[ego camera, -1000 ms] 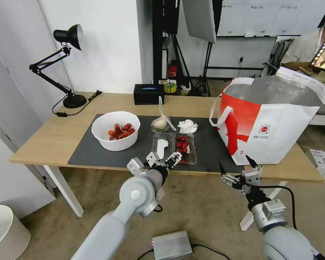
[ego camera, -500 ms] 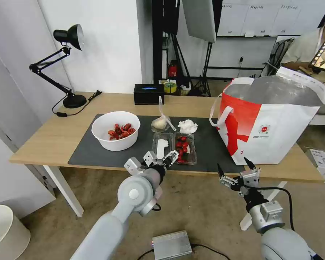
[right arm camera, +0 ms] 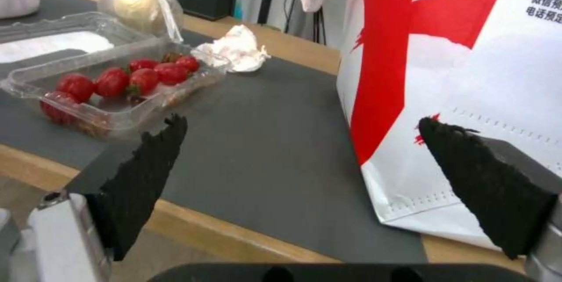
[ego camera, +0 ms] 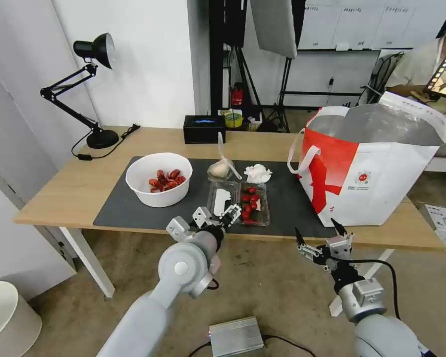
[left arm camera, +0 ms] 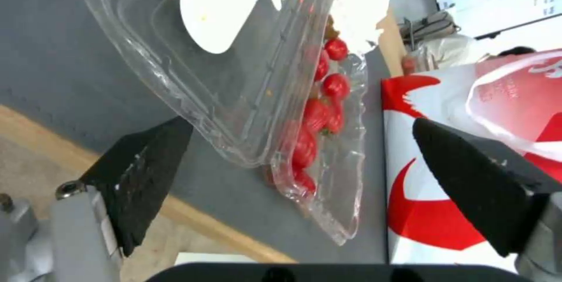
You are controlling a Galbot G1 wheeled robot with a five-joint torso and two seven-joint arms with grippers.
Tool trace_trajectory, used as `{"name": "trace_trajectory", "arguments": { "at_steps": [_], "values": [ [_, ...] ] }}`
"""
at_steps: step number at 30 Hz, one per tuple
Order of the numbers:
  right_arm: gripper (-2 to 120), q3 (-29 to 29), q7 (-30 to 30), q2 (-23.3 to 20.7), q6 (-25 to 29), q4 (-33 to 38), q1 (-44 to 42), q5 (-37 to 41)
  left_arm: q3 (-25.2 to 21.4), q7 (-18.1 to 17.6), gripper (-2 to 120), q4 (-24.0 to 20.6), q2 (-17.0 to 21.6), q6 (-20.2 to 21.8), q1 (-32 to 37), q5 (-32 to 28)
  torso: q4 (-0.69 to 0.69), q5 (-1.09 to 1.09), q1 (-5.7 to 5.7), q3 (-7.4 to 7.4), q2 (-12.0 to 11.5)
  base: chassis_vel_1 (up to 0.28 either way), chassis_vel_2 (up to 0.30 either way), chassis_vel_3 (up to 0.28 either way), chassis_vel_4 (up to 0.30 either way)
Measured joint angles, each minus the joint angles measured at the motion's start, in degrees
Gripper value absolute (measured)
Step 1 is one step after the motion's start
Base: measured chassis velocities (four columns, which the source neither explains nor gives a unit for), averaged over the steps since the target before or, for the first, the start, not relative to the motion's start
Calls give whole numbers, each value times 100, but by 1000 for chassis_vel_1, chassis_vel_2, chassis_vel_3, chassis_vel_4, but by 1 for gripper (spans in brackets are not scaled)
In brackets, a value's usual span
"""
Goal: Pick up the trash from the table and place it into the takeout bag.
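Clamshell (ego camera: 239,202) clear, hinged open, red bits in right half, near edge of grey mat (ego camera: 134,208) on tabletop (ego camera: 74,188). Left gripper (ego camera: 216,216) spread wide just short of it. Left wrist view: clamshell rim between fingers. Right gripper (ego camera: 319,239) wide, empty, above tabletop edge, near takeout bag (ego camera: 376,173). Bare mat between clamshell and bag.

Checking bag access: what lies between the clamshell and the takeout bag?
Bare dark mat separates clamshell from takeout bag, per the right wrist view.
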Motion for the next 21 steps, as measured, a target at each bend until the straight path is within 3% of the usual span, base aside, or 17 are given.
{"name": "trace_trajectory", "arguments": {
  "at_steps": [21],
  "values": [
    [100, -79, -10, 18, 10, -46, 30, -35, -81, 284, 100, -199, 46, -321, 143, 342, 0, 0, 0, 0, 1, 0, 0, 0, 0]
  ]
}}
